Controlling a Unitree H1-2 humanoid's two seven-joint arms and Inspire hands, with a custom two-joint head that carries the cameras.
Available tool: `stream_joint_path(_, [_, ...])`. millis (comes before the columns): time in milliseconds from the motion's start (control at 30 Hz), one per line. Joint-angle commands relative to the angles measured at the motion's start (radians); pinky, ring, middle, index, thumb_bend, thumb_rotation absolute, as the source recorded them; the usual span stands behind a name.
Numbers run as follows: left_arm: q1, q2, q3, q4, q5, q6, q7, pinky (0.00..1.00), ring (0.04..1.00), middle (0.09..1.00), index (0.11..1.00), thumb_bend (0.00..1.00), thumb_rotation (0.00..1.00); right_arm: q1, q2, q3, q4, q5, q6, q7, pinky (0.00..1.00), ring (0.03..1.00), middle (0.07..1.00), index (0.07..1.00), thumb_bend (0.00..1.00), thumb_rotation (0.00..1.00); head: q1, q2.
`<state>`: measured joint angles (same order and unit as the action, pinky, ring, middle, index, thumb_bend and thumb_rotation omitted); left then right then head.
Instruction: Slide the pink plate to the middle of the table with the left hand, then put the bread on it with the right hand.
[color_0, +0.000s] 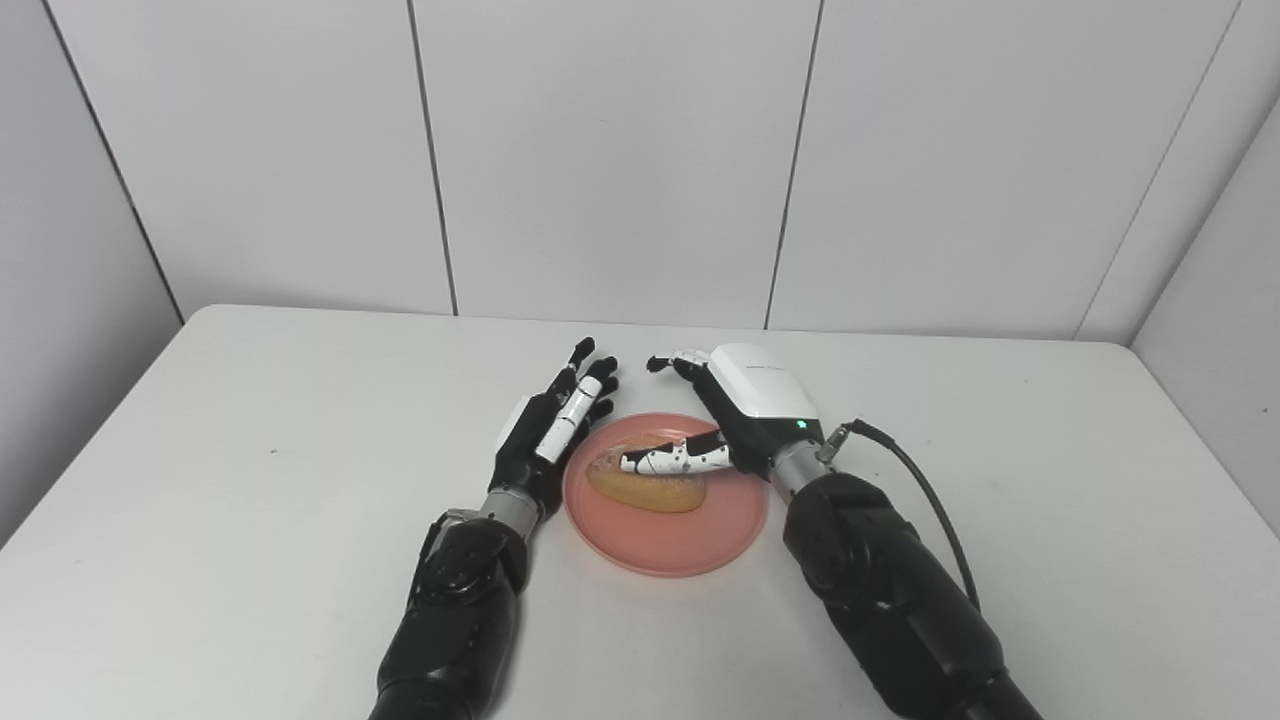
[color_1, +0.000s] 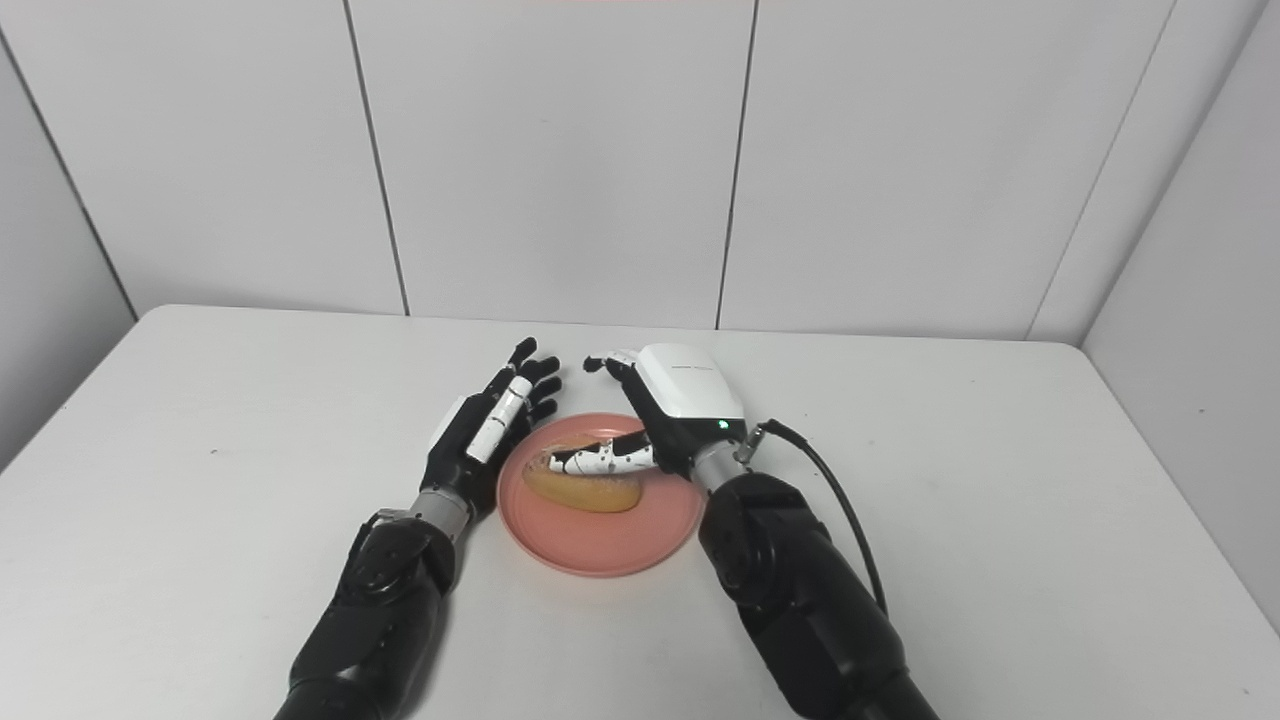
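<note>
Right robot hand (color_0: 745, 415), white-backed with black fingers, over the far right part of the round pink plastic plate (color_0: 700, 540); fingers loosely spread toward the far side, thumb (color_0: 672, 459) stretched across the top of the bread, lying on it or just above it, cannot tell which. No closed grip visible around the loaf. Left robot hand (color_0: 553, 430), black with white segments, just beside the plate's left rim, fingers straight and parted, pointing away toward the wall, holding nothing; contact with the rim not clear from either view.

From largest to smallest otherwise:

White flat bench (color_0: 250, 500), rounded far corners, set against pale grey wall panels (color_0: 600, 150) with dark vertical seams.

Two black arms rising from the bottom edge, one on each side of the plate, the right one (color_1: 800, 600) bulkier in view, with a black cable (color_1: 840, 510) looping from its wrist along the forearm.

Pink plate lying flat near the middle of the bench, between the two wrists, near edge bare.

Golden-brown oblong bread roll (color_0: 650, 490) resting on the plate, in its far left half, long axis running left to right, partly hidden beneath the right thumb.

Small green light (color_0: 800, 424) glowing on the back of the right robot hand near the wrist.
</note>
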<state>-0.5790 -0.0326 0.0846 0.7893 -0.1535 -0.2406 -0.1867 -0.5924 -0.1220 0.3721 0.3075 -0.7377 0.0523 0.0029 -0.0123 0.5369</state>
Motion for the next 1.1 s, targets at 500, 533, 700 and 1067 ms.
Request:
stream_joint_path(500, [0.096, -0.019, -0.047, -0.003, 0.173, -0.148, 0.248, 1.00, 1.000, 1.000, 1.000, 0.79, 0.96, 0.046, 0.079, -0.259, 0.244, 0.396, -0.471, -0.257, 0.91, 0.948, 0.959, 0.951, 0.78, 1.00, -0.010, -0.004])
stream_joint_path(533, [0.098, -0.019, -0.046, -0.010, 0.178, -0.143, 0.261, 1.00, 1.000, 1.000, 1.000, 0.79, 0.96, 0.052, 0.085, -0.271, 0.256, 0.411, -0.473, -0.265, 0.92, 0.950, 0.960, 0.952, 0.78, 1.00, -0.013, -0.005])
stream_joint_path(700, [0.106, -0.015, -0.046, -0.043, 0.188, -0.105, 0.292, 1.00, 1.000, 1.000, 1.000, 0.76, 0.97, 0.062, 0.112, -0.319, 0.304, 0.483, -0.479, -0.276, 0.99, 0.988, 0.992, 0.985, 0.75, 1.00, -0.023, -0.008])
stream_joint_path(1067, [0.108, -0.008, -0.041, -0.143, 0.184, 0.017, 0.318, 1.00, 1.000, 1.000, 1.000, 0.72, 0.98, 0.075, 0.154, -0.358, 0.358, 0.530, -0.478, -0.310, 1.00, 0.998, 1.000, 1.000, 0.74, 1.00, -0.026, -0.011])
